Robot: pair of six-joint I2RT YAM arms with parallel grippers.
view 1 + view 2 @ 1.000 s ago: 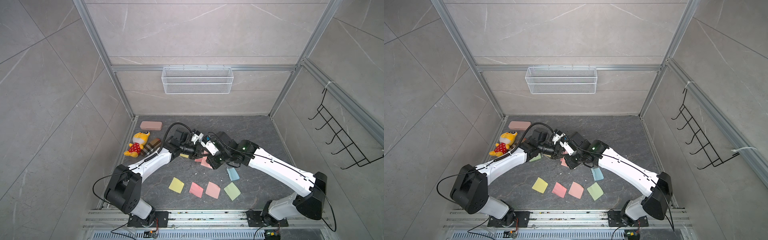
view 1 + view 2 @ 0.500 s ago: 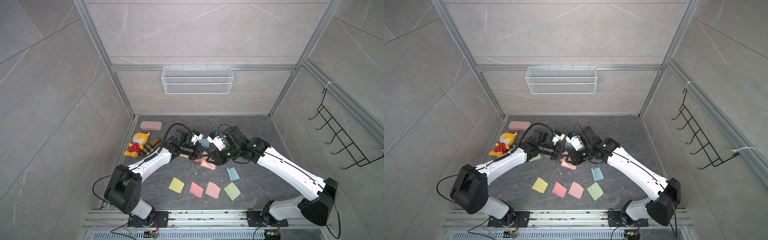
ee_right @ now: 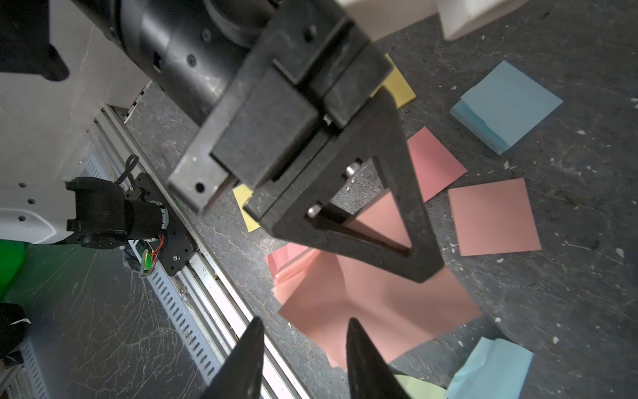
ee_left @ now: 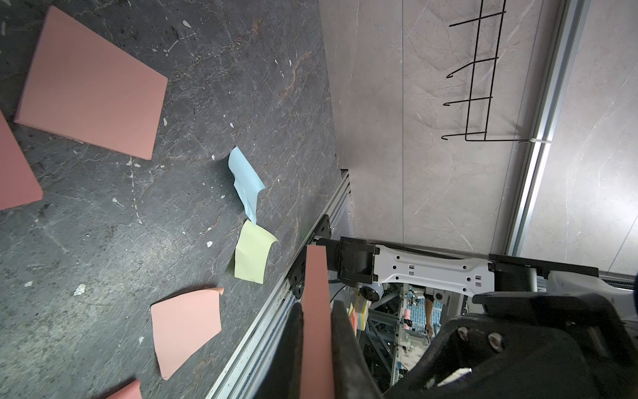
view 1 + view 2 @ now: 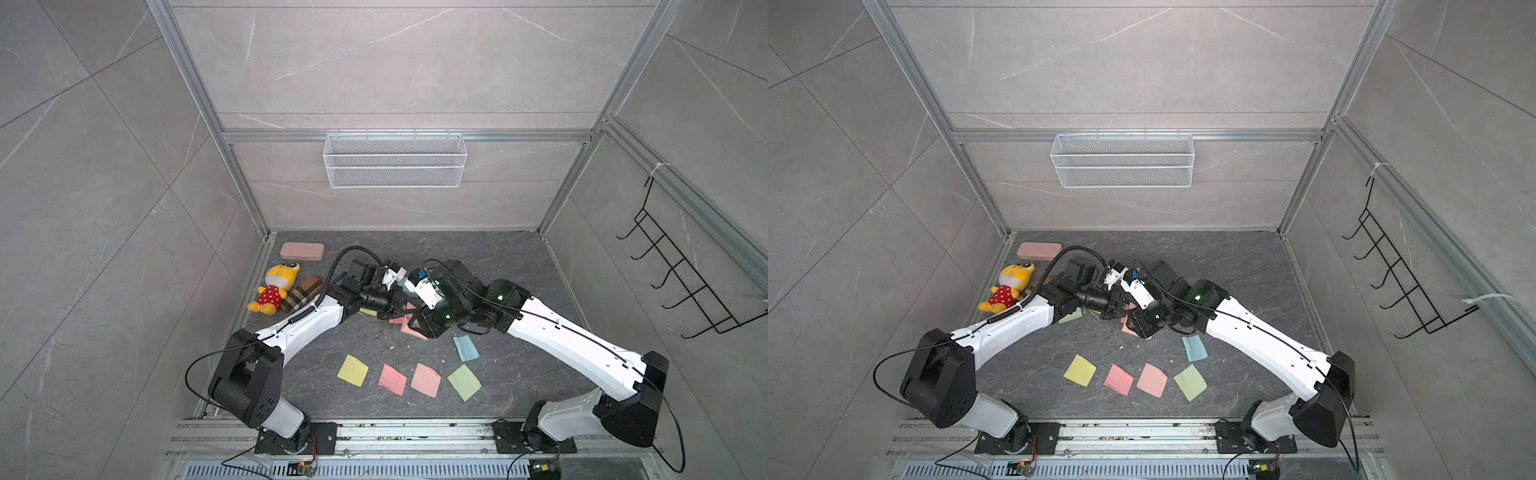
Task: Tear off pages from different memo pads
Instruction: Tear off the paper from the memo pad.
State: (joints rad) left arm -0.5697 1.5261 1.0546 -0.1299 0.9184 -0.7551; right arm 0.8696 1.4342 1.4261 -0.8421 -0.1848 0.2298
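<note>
While left pincer (image 4: 316,305) is clenching salmon memo pad (image 4: 315,269) above worktop (image 5: 478,257), I am keeping right pincer (image 3: 303,324) parted, gripping nothing. Salmon page (image 3: 379,311) is drooping just beyond tips.
Risk: page re-sticking to pad, riding away with it.
Second ago, right pincer was clenched.

Both top views: high over near rail (image 5: 374,432), tilted down toward far wall (image 5: 395,83), whole cell (framing nearly identical). Left wrist: close to floor (image 4: 207,86), facing right wall (image 4: 431,138). Right wrist: close, seemingly facing near-left. Wrists share blue page (image 4: 245,183), green page (image 4: 253,254).
</note>
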